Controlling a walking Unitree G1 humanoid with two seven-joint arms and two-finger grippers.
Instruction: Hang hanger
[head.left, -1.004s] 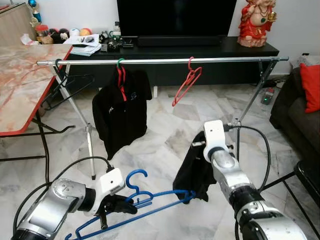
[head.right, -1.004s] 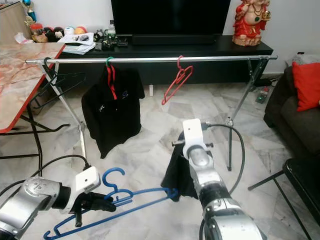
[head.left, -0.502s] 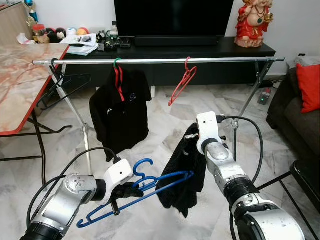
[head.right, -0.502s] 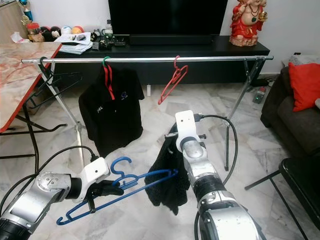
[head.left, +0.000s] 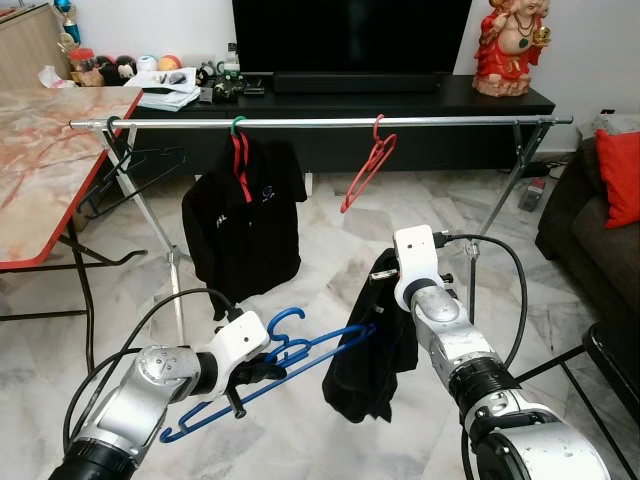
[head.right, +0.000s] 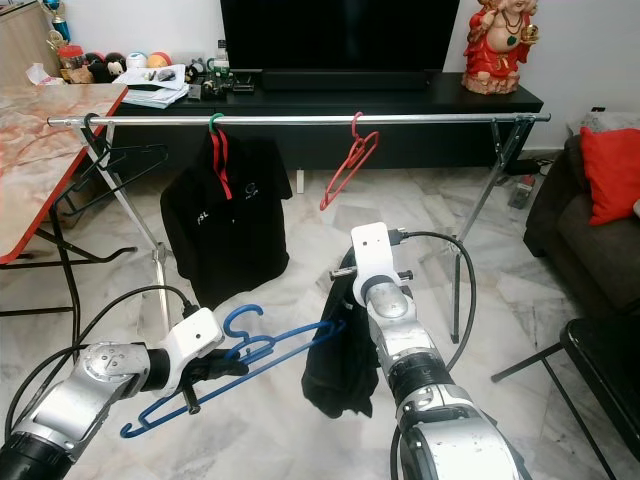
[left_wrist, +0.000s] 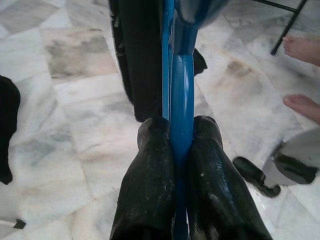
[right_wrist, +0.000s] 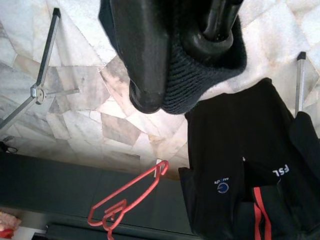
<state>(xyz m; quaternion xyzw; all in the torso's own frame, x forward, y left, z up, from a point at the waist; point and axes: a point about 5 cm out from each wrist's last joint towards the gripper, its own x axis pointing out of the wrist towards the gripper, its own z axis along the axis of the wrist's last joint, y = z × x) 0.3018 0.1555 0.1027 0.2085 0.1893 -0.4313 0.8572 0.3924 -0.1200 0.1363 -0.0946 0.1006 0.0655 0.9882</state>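
A metal rail (head.left: 320, 122) stood far ahead, carrying a black polo shirt (head.left: 242, 222) and red hanger (head.left: 368, 170). Nearer, the left gripper (left_wrist: 172, 150) clamped the blue plastic hanger (head.left: 270, 372); the right gripper (right_wrist: 170, 65) pinched the knitted black garment (head.left: 370, 340) hanging from that gripper.

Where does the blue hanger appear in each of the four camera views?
Left eye view: blue hanger, lower centre, slanting up toward the black garment.
Right eye view: lower left of centre.
Left wrist view: centre, pinched between the left gripper fingers.
Right wrist view: not in it.
Shared landmark: red hanger on the rail.
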